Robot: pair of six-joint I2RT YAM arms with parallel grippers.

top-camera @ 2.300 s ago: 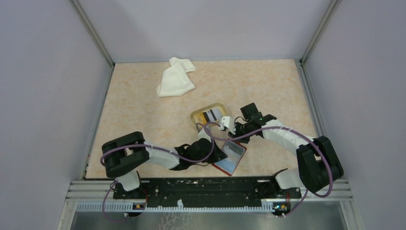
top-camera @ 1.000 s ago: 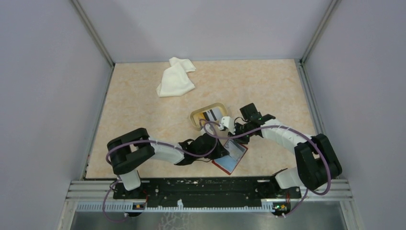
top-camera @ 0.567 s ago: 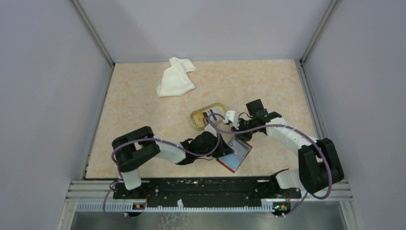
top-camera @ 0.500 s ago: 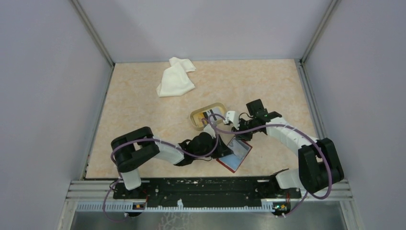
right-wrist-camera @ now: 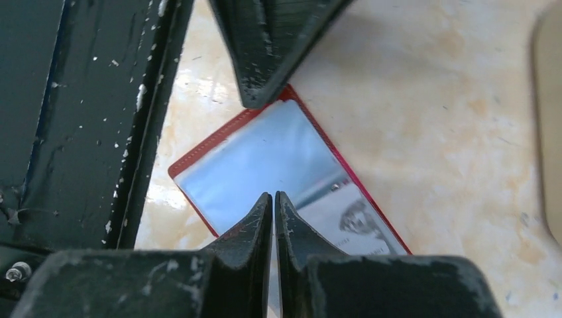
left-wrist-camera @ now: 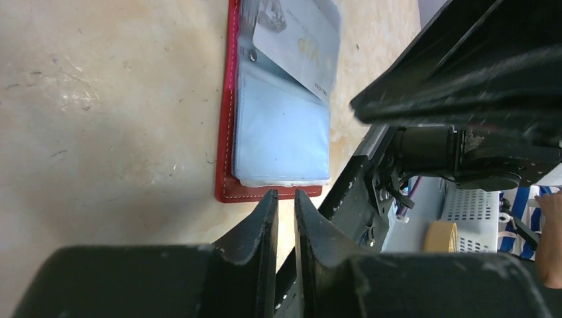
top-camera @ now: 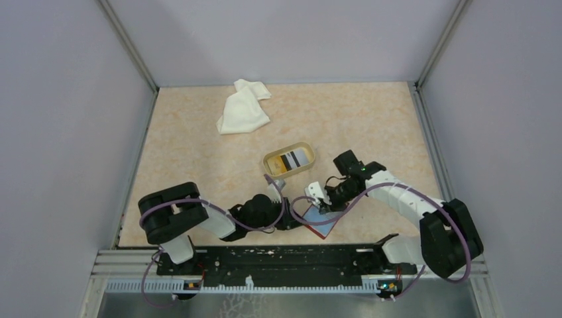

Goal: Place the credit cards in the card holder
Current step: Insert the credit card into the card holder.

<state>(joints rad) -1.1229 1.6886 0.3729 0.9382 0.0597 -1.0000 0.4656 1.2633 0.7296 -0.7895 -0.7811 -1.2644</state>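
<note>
The red card holder lies open on the table near the front edge, its clear pockets facing up. A white-grey credit card sits partly in one pocket; it also shows in the right wrist view. More credit cards, one dark-striped, lie in the tan dish. My left gripper is shut and empty, with its tips just short of the holder's edge. My right gripper is shut and empty, low over the holder's clear pocket.
The tan oval dish stands just behind the holder. A crumpled white cloth lies at the back left. The black base rail runs right in front of the holder. The two arms are close together over the holder.
My right gripper has moved from beside the dish toward the front and down over the holder. My left arm has drawn back to the left. The holder has shifted a little.
</note>
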